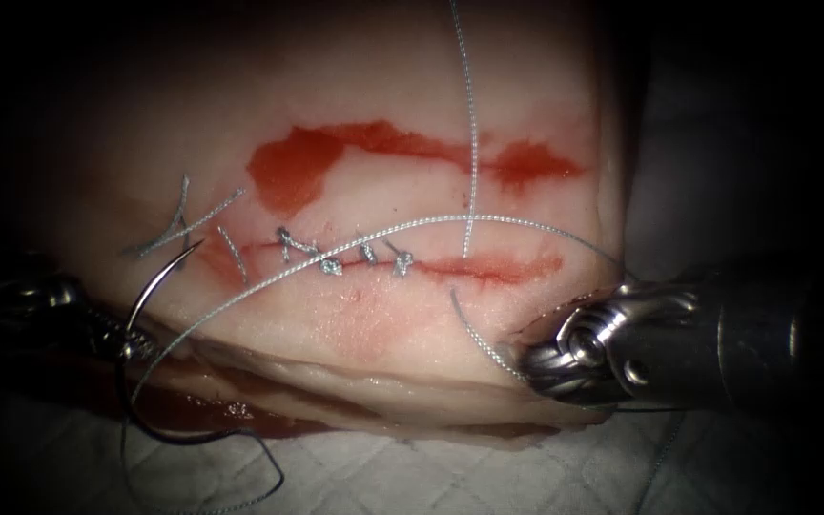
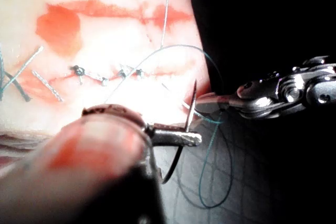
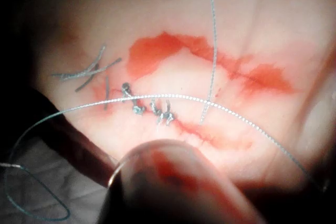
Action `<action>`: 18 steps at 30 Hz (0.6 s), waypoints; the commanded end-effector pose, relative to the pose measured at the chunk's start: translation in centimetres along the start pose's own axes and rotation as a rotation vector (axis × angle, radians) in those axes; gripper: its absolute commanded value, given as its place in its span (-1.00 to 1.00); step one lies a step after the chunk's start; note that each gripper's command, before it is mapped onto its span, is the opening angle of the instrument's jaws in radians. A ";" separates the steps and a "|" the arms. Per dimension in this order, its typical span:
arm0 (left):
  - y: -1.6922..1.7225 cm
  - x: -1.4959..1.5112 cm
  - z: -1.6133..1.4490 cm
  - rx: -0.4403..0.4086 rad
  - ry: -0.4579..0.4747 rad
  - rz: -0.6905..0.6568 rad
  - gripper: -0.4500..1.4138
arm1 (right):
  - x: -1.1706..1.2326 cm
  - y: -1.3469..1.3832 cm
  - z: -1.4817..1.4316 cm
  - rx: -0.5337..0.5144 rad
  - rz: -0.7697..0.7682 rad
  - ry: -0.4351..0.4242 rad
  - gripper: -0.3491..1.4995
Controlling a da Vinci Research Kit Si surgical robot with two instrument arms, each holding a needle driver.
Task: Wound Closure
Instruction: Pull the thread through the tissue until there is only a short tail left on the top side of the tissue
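Note:
The tissue (image 1: 412, 86) has a horizontal cut (image 1: 488, 271) whose left half is closed by several stitches (image 1: 332, 266). My left tool (image 1: 135, 341) sits off the cut's left end, jaws shut on the curved needle (image 1: 156, 284) near mid-curve. The needle is out of the tissue, tip up toward the cut. In the left wrist view the jaws (image 2: 184, 139) clamp the needle (image 2: 192, 103) crosswise. My right tool (image 1: 534, 367) lies below the cut's right end, with the thread (image 1: 474, 329) running free behind it. The thread arcs over the stitches from the needle side.
Red fluid (image 1: 298, 162) pools above the cut, with a second patch (image 1: 526, 162) to its right. Cut ends of thread (image 1: 175, 224) lie left of the stitches. One strand (image 1: 469, 114) runs upward from the cut. White gridded cloth (image 1: 412, 477) lies under the tissue's front edge.

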 end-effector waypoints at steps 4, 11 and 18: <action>0.06 0.00 0.03 0.001 -0.001 0.000 -1.00 | -0.03 -0.02 0.01 0.003 0.008 0.011 -1.00; 0.06 0.00 0.03 -0.002 0.001 0.000 -1.00 | -0.18 0.00 -0.10 0.027 0.038 -0.040 -0.56; 0.07 0.01 0.04 0.000 0.003 0.001 -1.00 | -0.28 0.17 -0.05 0.037 0.014 -0.067 -0.25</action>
